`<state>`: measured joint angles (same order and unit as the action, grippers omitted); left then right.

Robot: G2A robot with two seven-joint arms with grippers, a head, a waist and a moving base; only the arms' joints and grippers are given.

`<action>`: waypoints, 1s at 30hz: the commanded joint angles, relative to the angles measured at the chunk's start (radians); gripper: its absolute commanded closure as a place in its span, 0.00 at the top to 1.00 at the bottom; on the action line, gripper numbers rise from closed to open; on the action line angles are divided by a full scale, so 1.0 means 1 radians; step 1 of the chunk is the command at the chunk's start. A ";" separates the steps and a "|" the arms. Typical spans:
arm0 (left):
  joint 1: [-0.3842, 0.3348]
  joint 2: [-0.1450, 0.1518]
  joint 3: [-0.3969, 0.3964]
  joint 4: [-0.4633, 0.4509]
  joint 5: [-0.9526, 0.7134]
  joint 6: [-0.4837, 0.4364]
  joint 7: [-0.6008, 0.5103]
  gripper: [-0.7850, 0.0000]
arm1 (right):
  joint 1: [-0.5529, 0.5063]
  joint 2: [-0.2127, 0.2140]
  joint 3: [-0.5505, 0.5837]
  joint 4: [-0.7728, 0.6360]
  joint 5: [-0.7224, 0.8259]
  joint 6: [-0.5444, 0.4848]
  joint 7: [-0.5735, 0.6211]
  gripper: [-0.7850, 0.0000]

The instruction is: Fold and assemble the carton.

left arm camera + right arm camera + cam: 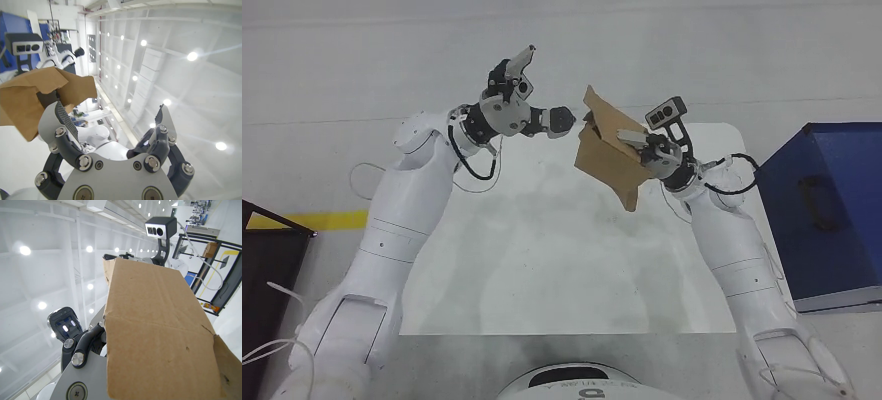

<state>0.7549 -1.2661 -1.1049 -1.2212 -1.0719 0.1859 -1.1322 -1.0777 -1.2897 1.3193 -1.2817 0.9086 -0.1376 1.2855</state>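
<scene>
While the left claw (110,106) stands spread wide with nothing between its fingers (64,117), the right claw (639,144) is clenched on the brown carton (604,165), gripping it on the side nearer its own arm. The carton hangs tilted in the air above the far part of the white worktop (542,270), flaps loose, near the left claw.

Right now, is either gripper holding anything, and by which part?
The right gripper holds the carton aloft by the edge of its panel nearest that arm; the finger contact is hidden. The left gripper is open and empty.
</scene>
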 commanded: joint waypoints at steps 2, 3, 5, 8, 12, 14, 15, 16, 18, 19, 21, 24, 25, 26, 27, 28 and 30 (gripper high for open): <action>-0.023 -0.007 0.004 0.055 -0.049 0.017 -0.049 1.00 | -0.006 0.003 0.000 -0.002 -0.002 0.019 0.028 0.00; -0.031 -0.007 0.005 0.070 -0.044 0.023 -0.062 1.00 | -0.007 0.004 0.001 0.001 0.001 0.022 0.034 0.00; -0.046 -0.007 0.014 0.095 -0.015 0.029 -0.087 1.00 | -0.006 0.005 0.001 0.009 0.007 0.028 0.041 0.00; -0.062 -0.012 0.034 0.128 0.002 0.033 -0.121 1.00 | -0.004 0.005 -0.004 0.015 0.020 0.030 0.054 0.00; -0.083 -0.024 0.063 0.162 -0.005 0.032 -0.142 0.89 | -0.003 0.005 -0.005 0.019 0.027 0.023 0.059 0.00; -0.093 -0.031 0.079 0.172 -0.010 0.036 -0.146 0.89 | -0.007 0.006 -0.005 0.019 0.029 0.019 0.062 0.00; -0.097 -0.034 0.088 0.175 -0.011 0.042 -0.148 0.89 | -0.009 0.006 -0.004 0.019 0.031 0.018 0.062 0.00; -0.101 -0.038 0.097 0.176 -0.012 0.047 -0.151 0.89 | -0.010 0.007 -0.002 0.020 0.034 0.016 0.063 0.00; -0.106 -0.045 0.113 0.181 -0.019 0.051 -0.149 0.89 | -0.012 0.008 0.001 0.021 0.041 0.016 0.066 0.00; -0.108 -0.049 0.120 0.183 -0.023 0.051 -0.149 0.90 | -0.013 0.008 0.002 0.022 0.043 0.015 0.067 0.00; -0.111 -0.054 0.130 0.188 -0.029 0.053 -0.152 0.90 | -0.015 0.009 0.005 0.024 0.048 0.011 0.069 0.00; -0.115 -0.060 0.142 0.199 -0.027 0.061 -0.157 0.93 | -0.016 0.010 0.012 0.029 0.051 0.005 0.068 0.00; -0.117 -0.062 0.144 0.202 -0.026 0.063 -0.158 0.96 | -0.016 0.011 0.015 0.031 0.054 0.003 0.069 0.00; -0.118 -0.063 0.145 0.204 -0.027 0.065 -0.160 0.98 | -0.017 0.012 0.019 0.032 0.057 0.001 0.070 0.00; -0.119 -0.065 0.146 0.205 -0.032 0.066 -0.161 0.99 | -0.020 0.013 0.022 0.030 0.058 -0.001 0.072 0.00; -0.121 -0.066 0.147 0.205 -0.034 0.067 -0.159 1.00 | -0.023 0.014 0.027 0.027 0.059 -0.003 0.074 0.00; -0.127 -0.071 0.151 0.197 -0.039 0.072 -0.150 1.00 | -0.032 0.017 0.035 0.022 0.053 0.004 0.076 0.00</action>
<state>0.6308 -1.3347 -0.9563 -1.0191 -1.1079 0.2548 -1.2881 -1.1049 -1.2740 1.3505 -1.2577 0.9656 -0.1388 1.3613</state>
